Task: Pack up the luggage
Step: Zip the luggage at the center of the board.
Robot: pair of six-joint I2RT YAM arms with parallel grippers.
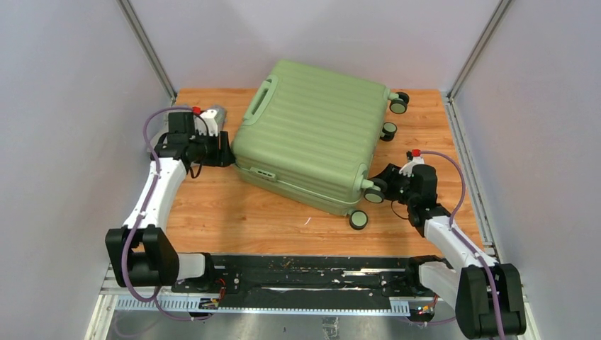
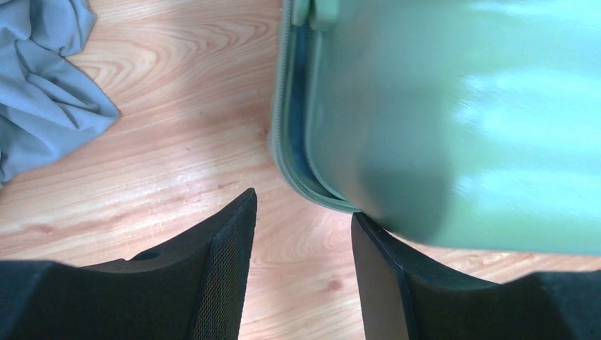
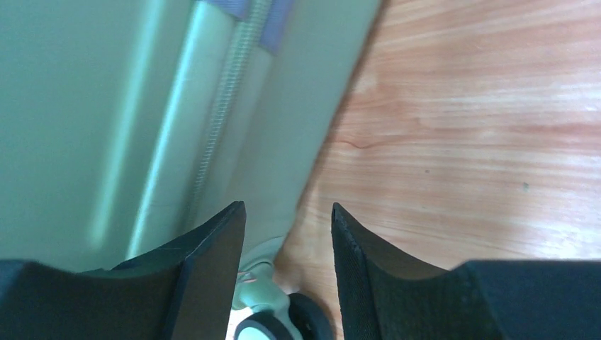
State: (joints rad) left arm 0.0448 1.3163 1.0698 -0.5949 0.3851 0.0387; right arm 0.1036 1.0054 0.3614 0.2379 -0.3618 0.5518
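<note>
a grey cloth (image 2: 42, 92) lies crumpled on the table (image 1: 234, 219) at the far left, outside the luggage (image 1: 308, 134), which lies flat and shut, skewed across the middle and back of the table. that looks like the main risk: with the cloth out and the case closed, the packing would end up incomplete unless the lid is lifted. the left end effector (image 2: 303, 205) has its fingers parted over bare wood, one finger right at the case's corner, though i cannot tell if it touches. a push from here could slide the smooth shell instead of opening the narrow seam. further right, the right end effector (image 3: 287, 205) is parted too and holds nothing, with a wheel (image 3: 280, 326) just under the gap. closing here could catch that wheel and twist the case. the left arm stretches forward along the table's left side, wrist turned in toward the case. the right arm is bent, wrist angled in at the near right corner.
</note>
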